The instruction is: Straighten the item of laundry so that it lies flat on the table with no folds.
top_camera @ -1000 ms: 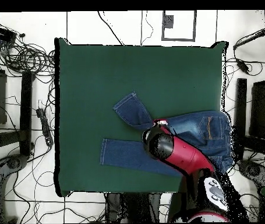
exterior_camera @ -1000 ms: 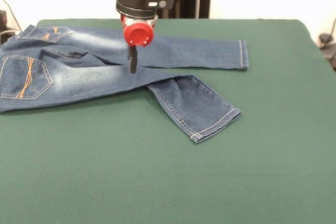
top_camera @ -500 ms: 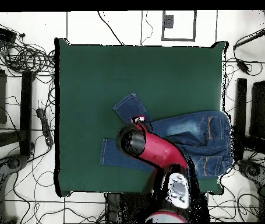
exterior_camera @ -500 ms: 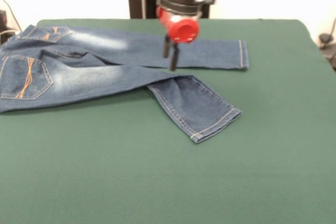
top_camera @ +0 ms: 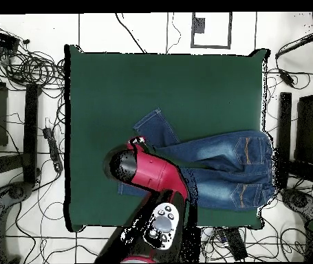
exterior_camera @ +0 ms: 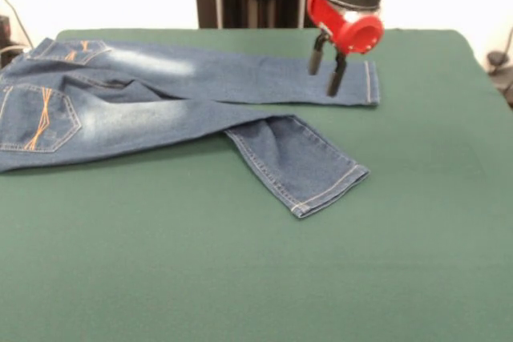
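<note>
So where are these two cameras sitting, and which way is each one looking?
Front view: across the table from the robot, low, facing it; shows the jeans and only the arm's end with the open gripper above the gap between the legs.
Overhead view: above the table, looking straight down; shows the red arm reaching in from the bottom edge.
Shared: jeans, table and arm, turned half round between them.

Faded blue denim jeans [exterior_camera: 160,94] with orange stitching; matt green felt-like table [exterior_camera: 256,278] cloth; glossy red plastic collar above gripper [exterior_camera: 327,67].
</note>
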Robot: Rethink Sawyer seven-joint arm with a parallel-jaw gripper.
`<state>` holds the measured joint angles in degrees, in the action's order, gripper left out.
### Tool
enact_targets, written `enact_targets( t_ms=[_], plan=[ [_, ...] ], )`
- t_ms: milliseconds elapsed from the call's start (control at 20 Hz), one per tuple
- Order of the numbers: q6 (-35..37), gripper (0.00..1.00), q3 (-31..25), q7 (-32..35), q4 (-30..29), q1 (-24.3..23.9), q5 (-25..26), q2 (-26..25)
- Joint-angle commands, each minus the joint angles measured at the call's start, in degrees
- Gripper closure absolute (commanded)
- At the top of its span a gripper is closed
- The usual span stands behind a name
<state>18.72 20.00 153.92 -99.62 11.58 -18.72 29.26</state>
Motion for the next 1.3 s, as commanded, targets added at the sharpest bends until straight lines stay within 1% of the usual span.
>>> enact_targets(
  t_ms=[50,100,150,200,250,350,500,650,700,900,1050,1300],
  plan=[
    [-3.1,0.00,-0.9,12.9,2.2,-3.5,-5.9,-8.1],
    [-5.0,0.00,-1.8,12.0,1.8,-5.6,-6.0,-8.5],
    [-6.3,0.00,-2.3,12.0,1.5,-6.4,-6.4,-8.8],
    [-8.6,0.00,-4.1,11.9,0.3,-8.6,-6.9,-8.6],
    [-9.7,0.00,-4.9,11.6,-0.1,-9.6,-6.9,-8.6],
    [-11.8,0.00,-5.5,10.8,-0.5,-11.7,-6.5,-8.8],
    [-15.2,0.00,-8.9,9.6,-2.5,-16.3,-5.0,-7.8],
    [-16.0,0.00,-11.1,8.6,-3.6,-19.5,-3.9,-7.0],
    [-16.4,0.00,-12.4,7.8,-4.2,-21.6,-3.1,-6.7],
    [-15.3,0.00,-15.2,6.5,-5.2,-25.6,-2.5,-6.7],
    [-14.6,0.00,-15.5,5.5,-5.9,-27.0,-1.6,-6.6],
    [-14.4,0.00,-16.1,4.9,-9.0,-29.0,0.0,-4.7]
  ],
)
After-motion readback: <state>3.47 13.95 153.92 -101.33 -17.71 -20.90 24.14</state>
